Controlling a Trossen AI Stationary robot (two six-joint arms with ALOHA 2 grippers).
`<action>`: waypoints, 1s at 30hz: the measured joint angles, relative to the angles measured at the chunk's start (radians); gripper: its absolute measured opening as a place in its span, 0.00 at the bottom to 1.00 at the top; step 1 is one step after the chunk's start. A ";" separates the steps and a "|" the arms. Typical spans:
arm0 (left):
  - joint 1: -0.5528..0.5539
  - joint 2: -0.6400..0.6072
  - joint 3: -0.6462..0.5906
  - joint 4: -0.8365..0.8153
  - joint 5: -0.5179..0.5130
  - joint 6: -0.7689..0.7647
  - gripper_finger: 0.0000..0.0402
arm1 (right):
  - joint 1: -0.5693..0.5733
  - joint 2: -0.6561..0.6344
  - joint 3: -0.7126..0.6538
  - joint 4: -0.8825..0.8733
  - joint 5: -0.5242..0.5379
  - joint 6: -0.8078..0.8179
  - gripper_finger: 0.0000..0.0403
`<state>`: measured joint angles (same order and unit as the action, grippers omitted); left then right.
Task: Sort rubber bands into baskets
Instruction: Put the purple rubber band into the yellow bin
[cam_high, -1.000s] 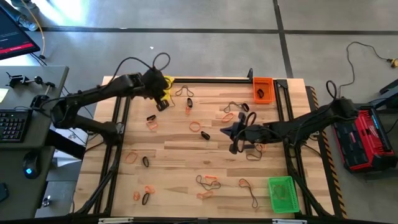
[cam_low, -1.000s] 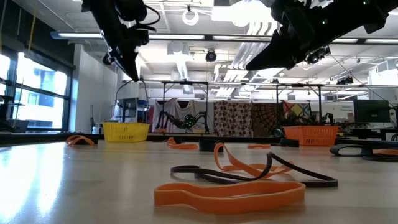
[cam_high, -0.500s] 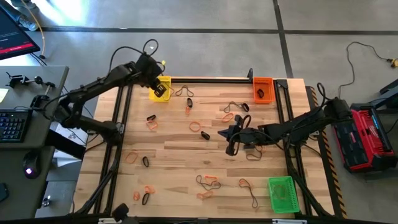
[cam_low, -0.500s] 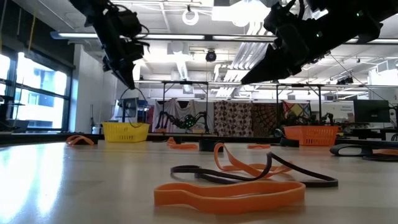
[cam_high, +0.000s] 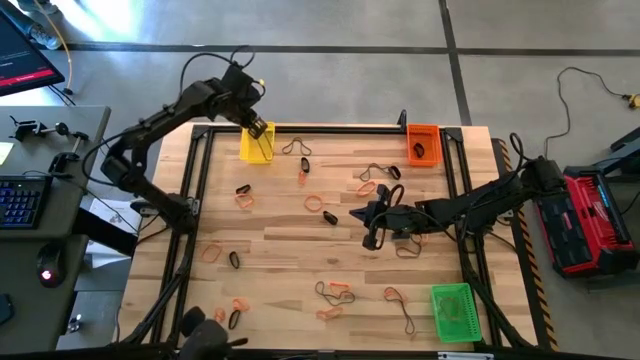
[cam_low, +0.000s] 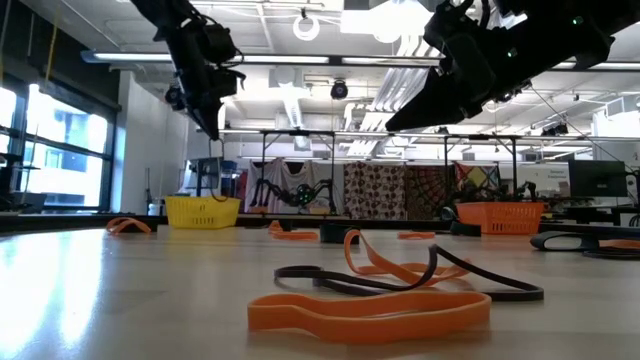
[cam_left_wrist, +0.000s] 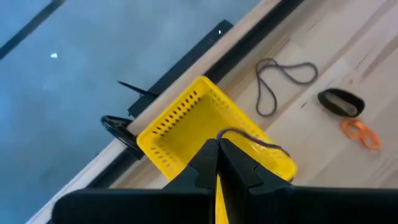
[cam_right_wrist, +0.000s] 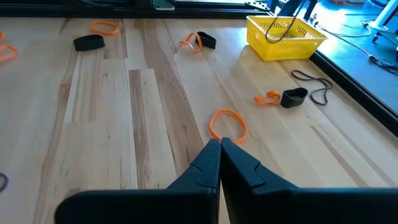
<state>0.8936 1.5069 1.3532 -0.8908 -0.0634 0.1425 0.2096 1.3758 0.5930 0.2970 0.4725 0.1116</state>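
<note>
Over the last second the left arm had shifted a little farther back at the table's far-left corner, and the left gripper (cam_high: 258, 128) now hung directly above the yellow basket (cam_high: 256, 146). Its fingers were pressed together on a thin olive-tan rubber band (cam_left_wrist: 249, 139), whose loop dangled over the basket's open top in the left wrist view. Judging by this, a drop into the yellow basket was the step in hand; the band had not yet been let go.

The right gripper (cam_high: 372, 236) had barely moved and hovered above the wood, fingers together and holding nothing visible. An orange rubber band (cam_right_wrist: 227, 124) lay on the boards just ahead of it, probably its next pick.

The yellow basket seemed to hold no band yet. The orange basket (cam_high: 423, 145) at the far-right corner held something dark. The green basket (cam_high: 452, 312) at the near-right corner looked empty. Many orange, black and tan bands were scattered across the table (cam_high: 280, 255), so the sort was far from finished.
</note>
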 joint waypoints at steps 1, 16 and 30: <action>-0.003 -0.003 0.010 -0.009 0.000 0.000 0.00 | 0.000 0.000 0.000 0.000 0.000 0.000 0.00; -0.099 -0.003 0.042 -0.093 0.013 -0.068 0.00 | 0.000 0.000 0.000 0.000 0.000 0.003 0.00; -0.253 -0.004 -0.046 -0.042 0.031 -0.156 0.00 | 0.000 0.000 0.000 -0.007 -0.014 0.003 0.00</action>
<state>0.6408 1.5032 1.3076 -0.9330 -0.0325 -0.0132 0.2096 1.3754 0.5930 0.2898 0.4587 0.1146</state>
